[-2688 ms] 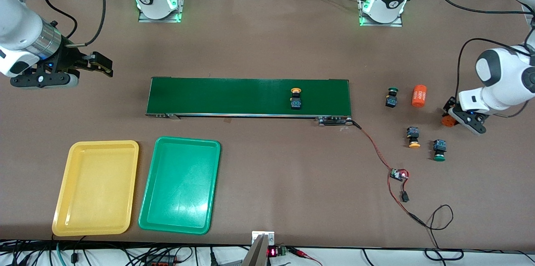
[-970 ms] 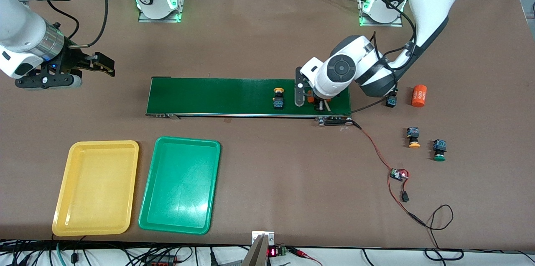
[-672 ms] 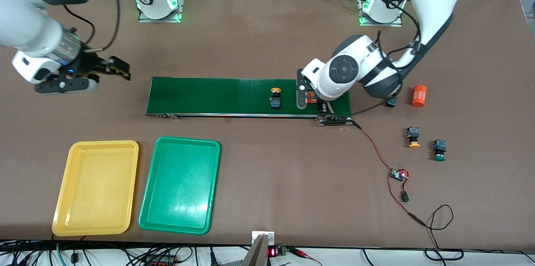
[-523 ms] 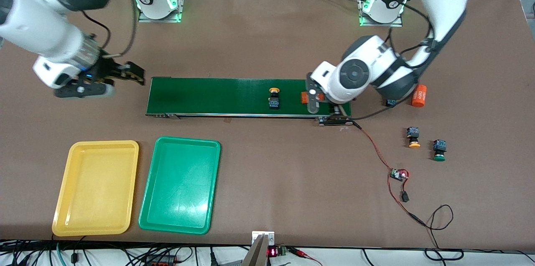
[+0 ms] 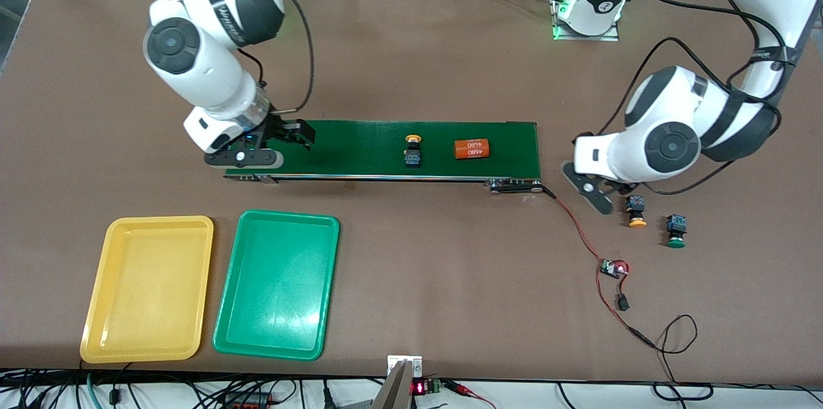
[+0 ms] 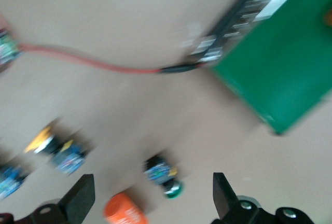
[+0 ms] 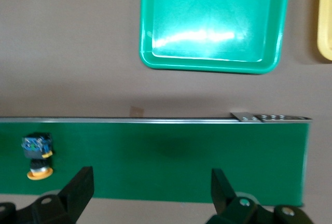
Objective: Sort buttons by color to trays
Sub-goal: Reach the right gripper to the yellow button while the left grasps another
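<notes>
Buttons: yellow-capped button (image 5: 412, 152) rode mid conveyor belt (image 5: 360, 139), orange cylinder (image 5: 472, 149) just beside it, both trays (image 5: 148, 229) bare. Right tool (image 5: 270, 142) hovered over belt's end nearest the trays, jaws spread. Left tool (image 6: 150, 203) was over the bench by the loose buttons (image 5: 636, 209), spread, holding nothing. Looked light, rigid, cap likely slippery; I'd pinch the blocky body
</notes>
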Tool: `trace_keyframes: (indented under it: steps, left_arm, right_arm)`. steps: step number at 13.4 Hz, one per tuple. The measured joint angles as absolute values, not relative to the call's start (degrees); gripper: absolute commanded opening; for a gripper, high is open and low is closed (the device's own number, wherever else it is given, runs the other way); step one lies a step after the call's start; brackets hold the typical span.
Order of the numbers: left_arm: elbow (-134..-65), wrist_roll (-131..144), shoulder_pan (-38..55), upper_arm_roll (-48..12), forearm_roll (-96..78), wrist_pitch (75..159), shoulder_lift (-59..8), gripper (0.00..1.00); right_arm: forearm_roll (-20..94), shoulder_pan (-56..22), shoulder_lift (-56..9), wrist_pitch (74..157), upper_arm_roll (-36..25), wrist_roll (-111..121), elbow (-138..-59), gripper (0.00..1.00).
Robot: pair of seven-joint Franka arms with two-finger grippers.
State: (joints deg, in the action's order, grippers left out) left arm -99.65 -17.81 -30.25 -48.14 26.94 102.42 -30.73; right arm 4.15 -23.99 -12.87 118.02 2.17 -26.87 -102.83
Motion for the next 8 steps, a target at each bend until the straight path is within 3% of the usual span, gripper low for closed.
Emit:
trace_keyframes:
  steps: [8]
  left_arm:
    - [-95.5, 0.6, -34.1, -42.2, 34.9, 109.6, -38.6, 0.98]
  right_arm:
    - [-1.6, -32.7, -18.8, 123.1, 2.3, -42.3, -103.1, 1.00]
